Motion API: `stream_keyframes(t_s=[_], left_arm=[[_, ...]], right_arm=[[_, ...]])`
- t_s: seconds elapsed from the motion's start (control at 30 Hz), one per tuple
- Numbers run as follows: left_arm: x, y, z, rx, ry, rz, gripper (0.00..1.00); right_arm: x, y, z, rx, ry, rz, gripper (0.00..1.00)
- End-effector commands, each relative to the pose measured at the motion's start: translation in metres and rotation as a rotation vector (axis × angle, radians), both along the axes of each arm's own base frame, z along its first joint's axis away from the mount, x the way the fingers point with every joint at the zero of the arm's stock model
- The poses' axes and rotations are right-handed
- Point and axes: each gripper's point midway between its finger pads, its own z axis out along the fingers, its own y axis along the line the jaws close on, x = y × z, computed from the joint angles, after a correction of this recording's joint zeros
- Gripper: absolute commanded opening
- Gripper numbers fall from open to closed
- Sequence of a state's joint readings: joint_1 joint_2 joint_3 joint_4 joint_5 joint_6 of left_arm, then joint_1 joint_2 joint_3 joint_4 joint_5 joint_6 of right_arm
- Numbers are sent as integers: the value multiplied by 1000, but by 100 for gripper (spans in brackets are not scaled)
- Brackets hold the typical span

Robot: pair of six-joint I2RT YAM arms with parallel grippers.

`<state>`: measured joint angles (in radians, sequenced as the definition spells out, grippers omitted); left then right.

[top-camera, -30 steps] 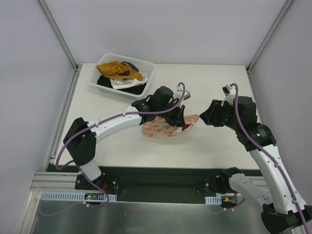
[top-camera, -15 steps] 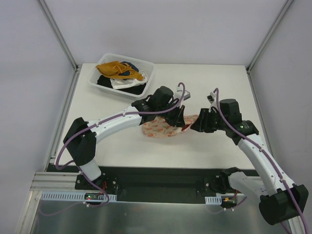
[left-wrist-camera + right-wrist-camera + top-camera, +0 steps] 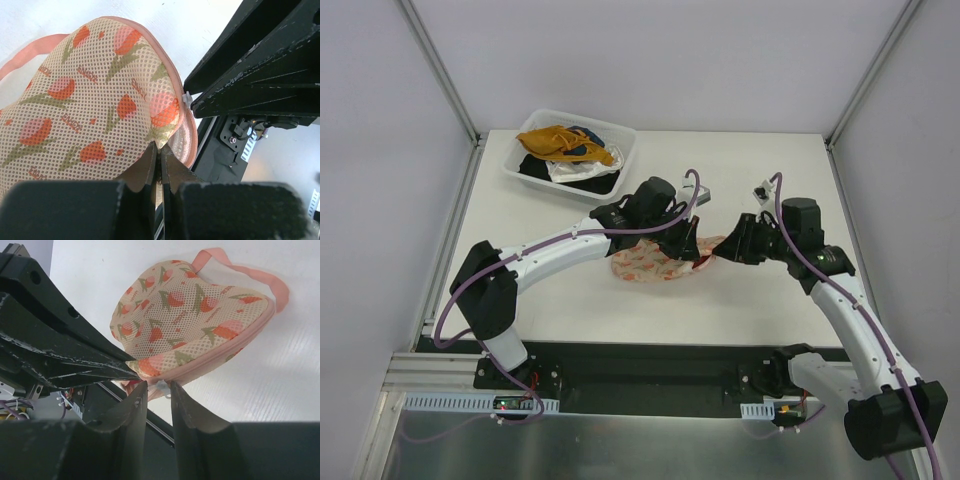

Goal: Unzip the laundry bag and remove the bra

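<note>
The laundry bag (image 3: pixel 655 262), pale pink mesh with orange-red prints, lies mid-table. My left gripper (image 3: pixel 690 245) is shut on a pinch of its mesh at the right end, seen close in the left wrist view (image 3: pixel 161 146). A sliver of the dark red bra (image 3: pixel 703 263) shows at that end; the rest is hidden inside. My right gripper (image 3: pixel 732 250) is at the same end. In the right wrist view its fingers (image 3: pixel 136 405) stand narrowly open on either side of the small white zipper pull (image 3: pixel 161 385) on the bag's pink rim (image 3: pixel 220 362).
A clear plastic bin (image 3: pixel 625 160) with mustard-yellow, white and black clothes stands at the back left. The bag's pink strap (image 3: pixel 260 277) loops onto the table behind it. Metal frame posts rise at the table's back corners.
My right arm has swung left and down to the bag's right end, bringing its fingers around the zipper pull. My left gripper has kept its hold and place.
</note>
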<state>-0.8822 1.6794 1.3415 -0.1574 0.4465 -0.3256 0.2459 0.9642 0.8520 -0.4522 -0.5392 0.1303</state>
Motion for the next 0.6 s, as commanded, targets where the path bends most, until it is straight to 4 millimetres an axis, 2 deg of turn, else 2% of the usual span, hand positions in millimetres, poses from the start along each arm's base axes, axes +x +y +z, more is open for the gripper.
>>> stream_keyframes(t_s=[0.0, 0.33, 0.5, 0.57], left_arm=[[0, -4, 20, -52, -27, -28, 0], [0, -3, 21, -52, -26, -27, 0], [1, -4, 21, -53, -23, -28, 0], [1, -4, 20, -52, -21, -26, 0]], right_arm=[[0, 3, -3, 20, 4, 14, 29], [-3, -2, -16, 5, 26, 8, 31], [-3, -3, -14, -4, 20, 7, 17], [-3, -3, -14, -1, 22, 8, 16]])
